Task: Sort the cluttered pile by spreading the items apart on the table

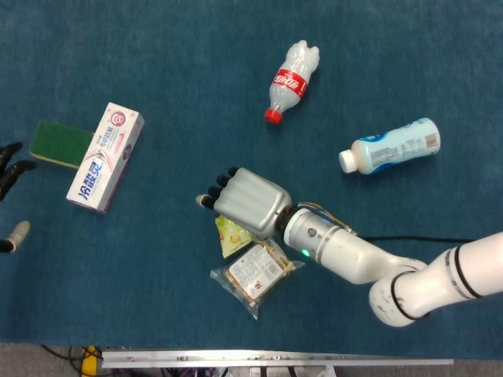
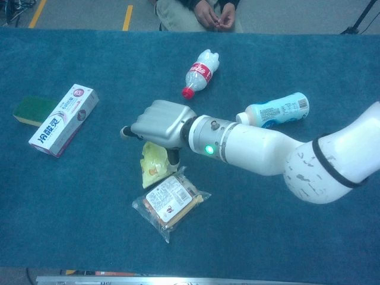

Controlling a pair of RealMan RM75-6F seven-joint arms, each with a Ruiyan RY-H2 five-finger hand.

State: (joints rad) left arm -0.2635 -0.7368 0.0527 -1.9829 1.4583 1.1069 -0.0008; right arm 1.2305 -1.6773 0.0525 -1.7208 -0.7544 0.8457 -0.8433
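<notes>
My right hand [image 1: 245, 203] [image 2: 157, 122] hovers low over the table's middle and is open over the top of a yellow snack packet [image 1: 230, 236] [image 2: 152, 163], which sticks out below its fingers. The packet's lower end nearly touches a clear wrapped sandwich [image 1: 255, 271] [image 2: 170, 200]. A small cola bottle [image 1: 289, 78] [image 2: 199, 71] lies further back, and a white drink bottle [image 1: 391, 147] [image 2: 274, 110] lies to the right. A toothpaste box [image 1: 105, 157] [image 2: 63, 120] rests against a green sponge [image 1: 60, 144] [image 2: 32, 110] at the left. Only the spread fingertips of my left hand [image 1: 9, 169] show at the left edge, holding nothing.
The blue cloth table [image 1: 157, 63] has a metal front edge [image 1: 275, 360]. A seated person [image 2: 208, 12] is behind the far edge in the chest view. My right forearm [image 2: 267, 148] stretches across the table's right half.
</notes>
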